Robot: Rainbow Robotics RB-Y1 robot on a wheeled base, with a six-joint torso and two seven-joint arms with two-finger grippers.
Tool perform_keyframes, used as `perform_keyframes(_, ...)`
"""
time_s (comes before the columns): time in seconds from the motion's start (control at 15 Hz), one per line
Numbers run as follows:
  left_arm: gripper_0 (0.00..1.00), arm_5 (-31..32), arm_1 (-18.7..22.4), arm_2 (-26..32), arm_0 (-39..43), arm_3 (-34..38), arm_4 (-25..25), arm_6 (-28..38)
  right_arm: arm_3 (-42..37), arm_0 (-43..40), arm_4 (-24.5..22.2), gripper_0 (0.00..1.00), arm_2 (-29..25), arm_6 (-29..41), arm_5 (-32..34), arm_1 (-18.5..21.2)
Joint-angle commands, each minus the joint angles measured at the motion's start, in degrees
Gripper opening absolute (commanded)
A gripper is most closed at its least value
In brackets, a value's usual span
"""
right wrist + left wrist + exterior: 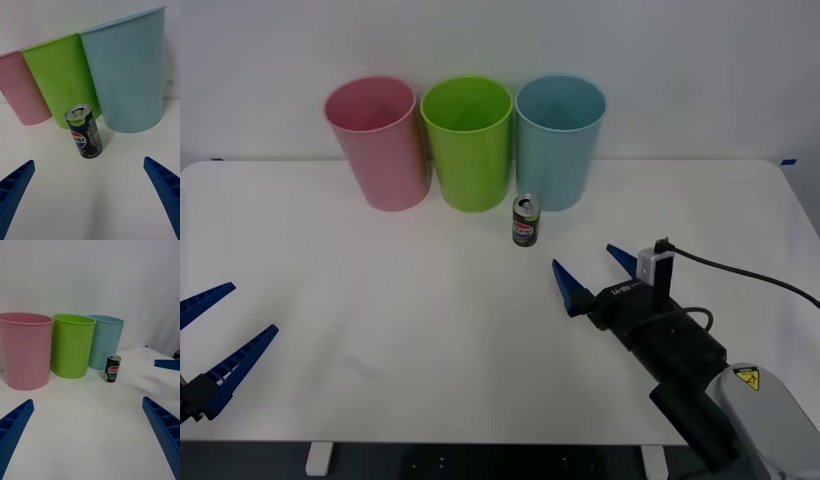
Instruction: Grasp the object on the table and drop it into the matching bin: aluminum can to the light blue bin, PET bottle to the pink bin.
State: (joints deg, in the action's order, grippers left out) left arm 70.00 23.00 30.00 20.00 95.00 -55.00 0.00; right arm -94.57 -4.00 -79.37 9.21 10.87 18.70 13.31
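Note:
A small black aluminum can with a silver top and a red-white-blue logo stands upright on the white table, just in front of the gap between the lime green and light blue bins. The right wrist view has the can close ahead; the left wrist view shows the can farther off. My right gripper is open, a short way in front of the can and to its right, fingers pointing toward it. The light blue bin and pink bin stand at the back. My left gripper hangs open at the table's front left.
A lime green bin stands between the pink and light blue ones, all three touching in a row along the far edge. A black cable trails from the right wrist. White tabletop stretches between the two arms.

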Motion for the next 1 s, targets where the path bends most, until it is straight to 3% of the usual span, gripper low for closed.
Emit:
perform_keyframes(0.07, 1.0, 0.0, 0.0, 0.0, 0.0, 0.0, 0.0, 0.0, 0.0, 1.1, -3.78, 1.0, 2.48, 5.57, -3.49, 0.05)
perform_keyframes(0.4, 1.0, 0.0, 0.0, 0.0, 0.0, 0.0, 0.0, 0.0, 3.26, 4.53, -5.19, 1.0, 6.0, 7.41, -8.59, -0.3)
perform_keyframes(1.0, 1.0, 0.0, 0.0, 0.0, 0.0, 0.0, 0.0, 0.0, 15.38, 13.67, -11.51, 1.0, 6.0, 9.87, -13.07, -6.63)
